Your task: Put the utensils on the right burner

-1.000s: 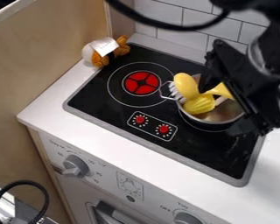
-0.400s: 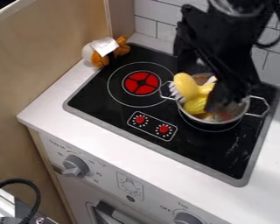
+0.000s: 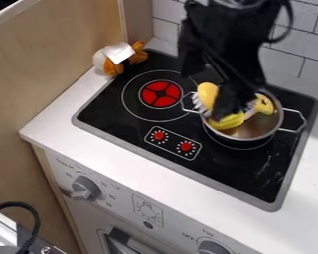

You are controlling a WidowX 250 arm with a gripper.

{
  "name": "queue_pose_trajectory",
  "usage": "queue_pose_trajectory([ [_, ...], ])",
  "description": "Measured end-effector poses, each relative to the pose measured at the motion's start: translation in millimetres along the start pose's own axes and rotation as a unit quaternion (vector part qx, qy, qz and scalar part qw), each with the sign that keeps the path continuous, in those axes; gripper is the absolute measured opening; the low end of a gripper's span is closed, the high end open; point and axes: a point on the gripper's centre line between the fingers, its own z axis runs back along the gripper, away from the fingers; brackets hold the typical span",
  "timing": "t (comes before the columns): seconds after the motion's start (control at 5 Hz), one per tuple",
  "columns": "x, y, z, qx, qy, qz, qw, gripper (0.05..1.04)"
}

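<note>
Cord (image 3: 26, 209), black and bent, is in the near left corner. Next to it is the white front of the toy stove, with a gray knob (image 3: 87, 188) on the left, another knob (image 3: 211, 247) on the right, and a gray handle (image 3: 125, 245) low down between them.

Then comes the white top (image 3: 141, 166). The black hob (image 3: 248, 178) is set in it, with a gray rim all around. Two red dials (image 3: 186, 146) are on the hob, side by side in a white box.

Past the dials, on the right, a shiny pot (image 3: 255, 129) with wire handles sits on the right burner (image 3: 236, 148). The yellow things (image 3: 226, 122) are in the pot: one has bumps, and one at the far right side has a hole. A brush (image 3: 197, 102) with white hairs pokes over the left side of the pot.

The gripper (image 3: 204, 96) hangs down over the left part of the pot, in front of some of the yellow things. Its two black tips are apart.

The left burner (image 3: 160, 94) is red with a black cross. Farther back, a soft toy (image 3: 115, 60), white and orange, is at the far left corner of the hob. White tiles (image 3: 287, 62) are behind it all.
</note>
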Motion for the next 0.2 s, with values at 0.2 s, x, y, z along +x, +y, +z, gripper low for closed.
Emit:
queue_pose_trajectory([
  [0.2, -6.0, 9.0, -1.4, -0.004, 0.000, -0.003, 1.0000, 0.998],
])
